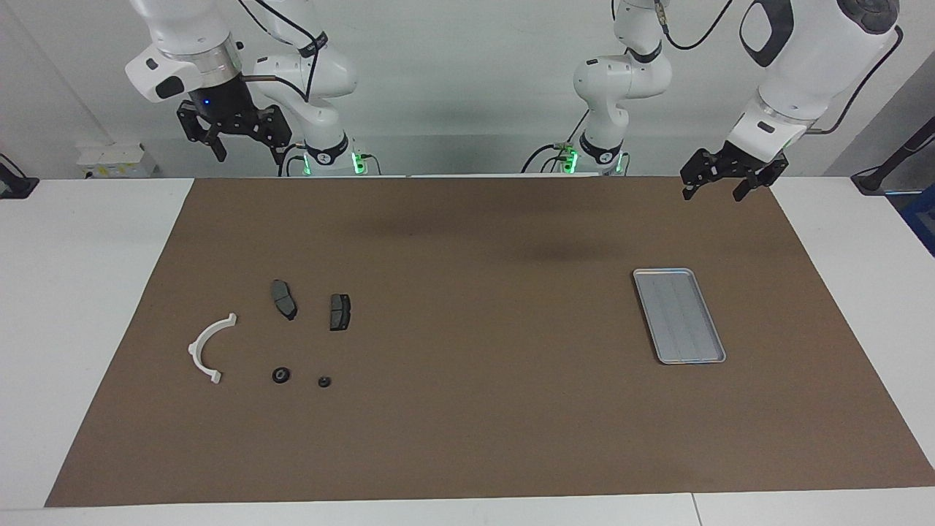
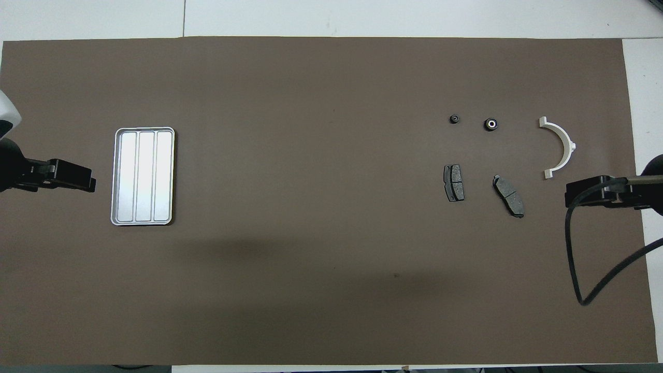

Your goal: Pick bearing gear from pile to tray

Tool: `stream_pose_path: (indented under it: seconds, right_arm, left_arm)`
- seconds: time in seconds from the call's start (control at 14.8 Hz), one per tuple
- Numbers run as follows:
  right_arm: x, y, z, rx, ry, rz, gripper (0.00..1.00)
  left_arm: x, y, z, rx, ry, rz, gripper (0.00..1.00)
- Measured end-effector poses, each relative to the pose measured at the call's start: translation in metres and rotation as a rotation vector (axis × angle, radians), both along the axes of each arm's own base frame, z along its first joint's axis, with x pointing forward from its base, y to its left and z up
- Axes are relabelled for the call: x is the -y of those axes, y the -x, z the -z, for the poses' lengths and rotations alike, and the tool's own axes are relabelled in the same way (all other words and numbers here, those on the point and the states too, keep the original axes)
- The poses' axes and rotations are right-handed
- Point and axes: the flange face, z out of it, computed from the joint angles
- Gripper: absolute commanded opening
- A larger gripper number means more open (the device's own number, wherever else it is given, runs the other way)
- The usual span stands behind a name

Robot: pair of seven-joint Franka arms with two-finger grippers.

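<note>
Both my arms are raised and waiting at my end of the table. My left gripper (image 1: 724, 181) hangs over the edge of the brown mat (image 1: 482, 409) at the left arm's end, fingers spread apart, nothing in them. My right gripper (image 1: 248, 146) hangs high over the right arm's end, fingers likewise spread and bare.

The tray (image 1: 678, 315) lies flat on the mat toward the left arm's end, long side running away from me, nothing in it.

The pile sits on the mat toward the right arm's end, well apart from the tray, every part lying separately:
- two dark brake pads, one (image 1: 284, 299) beside the other (image 1: 340, 312), nearest to me of the pile;
- a white half-ring bracket (image 1: 207, 349), closest to the right arm's end of the table, open side facing the other parts;
- two small black round pieces, farther from me than the pads: the larger (image 1: 281, 375) with a pale centre, the smaller (image 1: 324, 381) beside it.
</note>
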Motion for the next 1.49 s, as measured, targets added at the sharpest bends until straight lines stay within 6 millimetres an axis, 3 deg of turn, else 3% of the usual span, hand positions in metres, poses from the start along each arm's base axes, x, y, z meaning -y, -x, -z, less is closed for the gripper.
stream_pose_path:
  seconds: [0.95,1.15,1.28,1.49]
  right_arm:
    - [-0.005,0.0,-0.001,0.008,0.001,-0.011,1.0]
    - [-0.007,-0.008,0.003,0.055,-0.003,-0.022,1.0]
    - [-0.011,-0.019,0.026,0.074,-0.005,-0.029,1.0]
    - [-0.024,-0.055,0.091,0.074,-0.009,-0.043,1.0]
  left_arm:
    - [0.0,0.0,0.0,0.0,0.0,0.0,1.0]
    - [0.0,0.0,0.0,0.0,0.0,0.0,1.0]
    - [0.0,0.0,0.0,0.0,0.0,0.0,1.0]
    - [-0.004,0.0,0.0,0.001,0.0,-0.008,1.0]
